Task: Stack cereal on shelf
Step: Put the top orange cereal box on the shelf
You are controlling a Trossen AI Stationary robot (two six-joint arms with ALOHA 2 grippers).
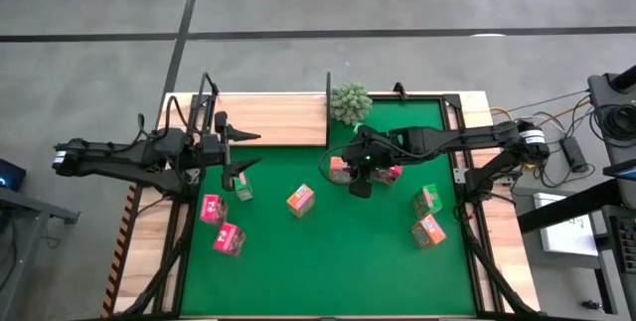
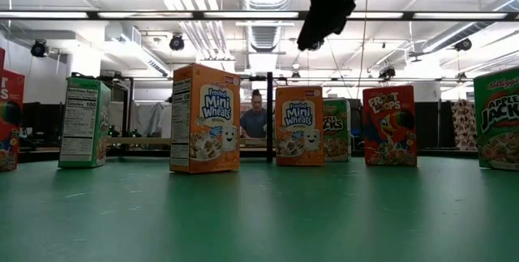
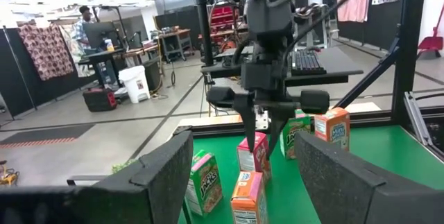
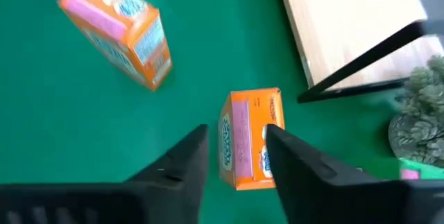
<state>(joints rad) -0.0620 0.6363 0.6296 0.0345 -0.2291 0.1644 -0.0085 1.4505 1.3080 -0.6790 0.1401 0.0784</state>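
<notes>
the right tool (image 4: 236, 156) hangs with fingers partly open above a small orange printed cardboard cereal box (image 4: 251, 136) standing near the tabletop's far edge. likely light, stiff but crushable: grip its flat sides. the light wood shelf (image 1: 268, 120) holds nothing. the left tool (image 1: 237, 174) hovers open nearby.

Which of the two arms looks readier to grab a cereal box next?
The right one, I'd judge. The right gripper hangs open directly above an orange box, fingers either side. The left gripper is open near a green box, less squarely lined up.
</notes>
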